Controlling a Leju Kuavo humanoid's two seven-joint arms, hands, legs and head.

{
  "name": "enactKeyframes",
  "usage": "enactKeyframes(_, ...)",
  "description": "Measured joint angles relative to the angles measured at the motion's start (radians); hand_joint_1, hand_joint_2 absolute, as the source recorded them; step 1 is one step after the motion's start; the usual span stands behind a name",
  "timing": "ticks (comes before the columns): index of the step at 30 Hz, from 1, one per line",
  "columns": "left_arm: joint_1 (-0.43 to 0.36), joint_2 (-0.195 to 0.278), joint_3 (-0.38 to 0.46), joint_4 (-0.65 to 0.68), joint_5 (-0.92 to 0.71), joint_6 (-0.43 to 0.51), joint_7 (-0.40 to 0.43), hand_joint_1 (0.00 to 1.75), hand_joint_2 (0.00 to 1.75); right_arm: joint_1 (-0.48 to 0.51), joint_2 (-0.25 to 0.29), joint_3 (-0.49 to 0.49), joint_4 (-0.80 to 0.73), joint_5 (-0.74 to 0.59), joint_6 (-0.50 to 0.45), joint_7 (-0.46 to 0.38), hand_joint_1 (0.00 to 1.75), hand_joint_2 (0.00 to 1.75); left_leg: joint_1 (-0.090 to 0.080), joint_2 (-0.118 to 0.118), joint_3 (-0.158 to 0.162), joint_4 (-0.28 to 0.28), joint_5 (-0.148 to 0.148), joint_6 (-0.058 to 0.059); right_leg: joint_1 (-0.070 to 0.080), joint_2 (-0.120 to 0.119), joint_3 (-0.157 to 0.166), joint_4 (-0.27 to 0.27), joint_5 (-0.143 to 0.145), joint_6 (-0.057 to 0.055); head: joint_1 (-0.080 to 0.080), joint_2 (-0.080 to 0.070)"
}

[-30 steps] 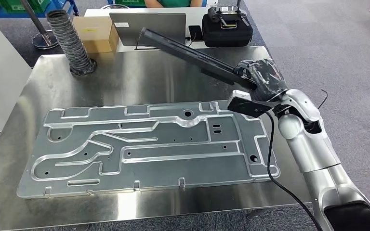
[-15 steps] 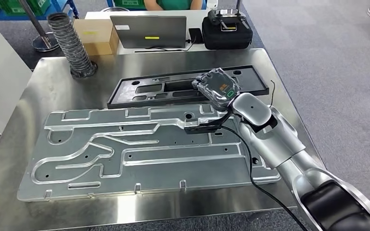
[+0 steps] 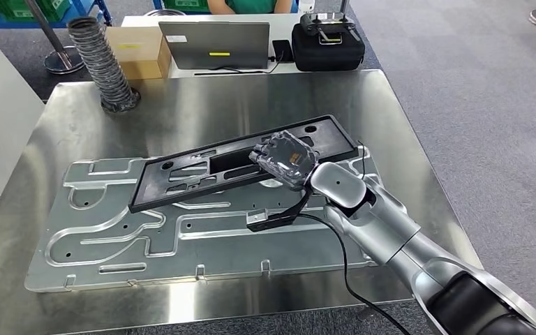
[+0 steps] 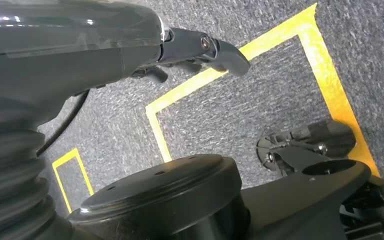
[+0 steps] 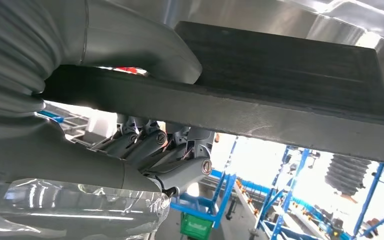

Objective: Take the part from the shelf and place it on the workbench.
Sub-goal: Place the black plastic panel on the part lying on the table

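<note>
Lowered nearer, black part [image 3: 241, 159] in right hand [image 3: 286, 158] fingers' grip overlaps aluminium plate [image 3: 112, 237] on steel workbench [image 3: 202, 105]

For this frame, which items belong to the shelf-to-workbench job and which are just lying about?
Job items:
- black part, gripped by the right hand
- steel workbench

Lying about:
- large machined aluminium plate under the part
- corrugated hose
- cardboard box
- laptop
- black case

Bright overhead light; glare streaks on steel workbench [image 3: 202, 112]; right wrist background blown out; head view sharp.
</note>
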Motion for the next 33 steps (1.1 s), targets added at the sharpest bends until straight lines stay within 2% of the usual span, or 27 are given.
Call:
enactKeyframes(1,0.0,0.001,0.0,0.0,0.001,-0.001,0.0,0.0,1.75,0.002,0.0,0.004,-0.007,-0.004,0.004,-0.001,0.0,0.0,-0.001,0.0,0.002,0.0,-0.003,-0.005,-0.003,-0.001,0.005,-0.007,0.002,-0.001,0.0,0.0)
enactKeyframes(3,0.001,0.003,0.0,0.0,0.002,-0.002,0.0,0.0,1.75,0.001,0.002,0.01,-0.017,-0.01,0.011,-0.001,0.0,0.0,-0.003,0.002,-0.011,0.04,-0.034,-0.016,-0.013,-0.003,0.016,-0.023,0.008,-0.006,0.0,0.0)
enactKeyframes(6,-0.003,0.007,0.0,0.0,0.004,-0.005,-0.005,0.0,1.75,0.002,0.005,0.019,-0.024,-0.012,0.016,-0.001,0.0,0.0,0.005,0.004,-0.09,0.222,-0.124,-0.033,-0.016,-0.005,0.021,-0.028,0.01,-0.009,0.0,0.0)
enactKeyframes(7,-0.006,0.008,0.0,0.0,0.004,-0.005,-0.007,0.0,1.75,0.004,0.005,0.023,-0.024,-0.013,0.018,-0.001,0.0,0.0,0.007,0.005,-0.107,0.263,-0.135,-0.037,-0.016,-0.005,0.02,-0.027,0.009,-0.009,0.0,0.0)
enactKeyframes(8,-0.007,0.009,0.0,0.0,0.005,-0.006,-0.008,0.0,1.31,0.005,0.005,0.026,-0.025,-0.013,0.02,-0.001,0.0,0.0,0.009,0.006,-0.108,0.267,-0.127,-0.04,-0.017,-0.005,0.02,-0.024,0.008,-0.007,0.0,0.0)
enactKeyframes(9,-0.007,0.009,0.0,0.0,0.005,-0.006,-0.01,0.0,0.87,0.005,0.005,0.029,-0.025,-0.014,0.022,0.0,0.0,0.0,0.011,0.008,-0.09,0.235,-0.101,-0.042,-0.018,-0.004,0.02,-0.021,0.006,-0.006,0.0,0.0)
enactKeyframes(11,-0.004,0.009,0.0,0.001,0.008,-0.007,-0.013,0.0,0.0,0.005,0.006,0.032,-0.029,-0.019,0.024,0.002,0.0,0.0,0.018,0.01,-0.024,0.104,-0.038,-0.046,-0.018,0.0,0.018,-0.01,0.0,0.001,0.0,0.0)
enactKeyframes(13,-0.001,0.009,0.0,0.002,0.013,-0.01,-0.015,0.0,0.0,0.004,0.005,0.033,-0.033,-0.023,0.024,0.004,0.0,0.0,0.02,0.009,0.015,0.018,-0.015,-0.039,-0.014,0.003,0.01,0.001,-0.003,0.01,0.0,0.0)
enactKeyframes(16,0.003,0.007,0.0,0.003,0.014,-0.017,-0.013,0.0,0.0,0.004,0.005,0.033,-0.038,-0.028,0.024,0.005,0.0,0.0,0.019,0.008,0.015,0.007,-0.016,-0.018,-0.011,0.004,0.002,0.006,-0.002,0.023,0.0,0.0)
enactKeyframes(17,0.004,0.006,0.0,0.004,0.014,-0.018,-0.013,0.0,0.0,0.003,0.005,0.033,-0.039,-0.029,0.024,0.006,0.0,0.0,0.02,0.008,0.016,0.005,-0.014,-0.011,-0.012,0.004,-0.001,0.016,-0.011,0.028,0.0,0.0)
enactKeyframes(19,0.003,0.005,0.0,0.004,0.014,-0.022,-0.012,0.0,0.0,0.002,0.005,0.032,-0.04,-0.03,0.025,0.008,0.0,0.0,0.023,0.01,0.016,0.001,-0.01,0.0,-0.016,0.003,-0.033,0.09,-0.057,0.038,0.0,0.0)
enactKeyframes(21,0.003,0.005,0.0,0.004,0.014,-0.025,-0.012,0.0,0.0,0.005,0.005,0.031,-0.04,-0.03,0.025,0.009,0.0,0.0,0.022,0.012,0.015,0.001,-0.009,0.003,-0.019,0.002,-0.095,0.225,-0.12,0.045,0.0,0.0)
enactKeyframes(22,0.003,0.005,0.0,0.004,0.014,-0.026,-0.011,0.0,0.0,0.007,0.005,0.032,-0.04,-0.03,0.025,0.009,0.0,0.0,0.021,0.012,0.014,0.002,-0.009,0.003,-0.02,0.002,-0.12,0.278,-0.136,0.047,0.0,0.0)
enactKeyframes(23,0.004,0.005,0.0,0.004,0.014,-0.027,-0.011,0.0,0.0,0.009,0.005,0.032,-0.04,-0.031,0.025,0.009,0.0,0.0,0.021,0.012,0.015,0.002,-0.01,0.003,-0.02,0.002,-0.129,0.296,-0.133,0.046,0.0,0.0)
enactKeyframes(24,0.004,0.005,0.0,0.004,0.014,-0.027,-0.01,0.0,0.0,0.01,0.005,0.032,-0.04,-0.031,0.025,0.009,0.0,0.0,0.021,0.012,0.016,0.002,-0.01,0.003,-0.02,0.002,-0.118,0.273,-0.11,0.044,0.0,0.0)
enactKeyframes(26,0.004,0.004,0.0,0.005,0.014,-0.029,-0.01,0.0,0.0,0.008,0.005,0.031,-0.04,-0.032,0.025,0.009,0.0,0.0,0.02,0.011,0.02,0.002,-0.011,0.002,-0.018,0.002,-0.05,0.135,-0.041,0.033,0.0,0.0)
enactKeyframes(28,0.003,0.003,0.0,0.006,0.015,-0.033,-0.01,0.0,0.0,0.005,0.004,0.03,-0.04,-0.036,0.025,0.011,0.0,0.0,0.017,0.011,0.019,0.003,-0.01,-0.003,-0.012,0.002,0.0,0.026,-0.003,0.023,0.0,0.0)
enactKeyframes(30,0.003,0.002,0.0,0.007,0.017,-0.036,-0.008,0.0,0.0,0.005,0.004,0.03,-0.04,-0.039,0.025,0.012,0.0,0.0,0.015,0.011,0.015,0.001,-0.008,-0.012,-0.008,0.003,0.006,0.003,0.0,0.018,0.0,0.0)
enactKeyframes(31,0.004,0.002,0.0,0.007,0.017,-0.037,-0.006,0.0,0.0,0.005,0.004,0.029,-0.04,-0.041,0.025,0.012,0.0,0.0,0.015,0.011,0.015,0.0,-0.009,-0.017,-0.011,0.003,0.006,0.0,0.002,0.015,0.0,0.0)
enactKeyframes(33,0.004,0.002,0.0,0.008,0.018,-0.038,-0.004,0.0,0.0,0.004,0.002,0.027,-0.04,-0.043,0.025,0.012,0.0,0.0,0.014,0.012,0.006,0.022,-0.03,-0.028,-0.017,0.0,0.008,-0.011,0.009,0.006,0.0,0.0)
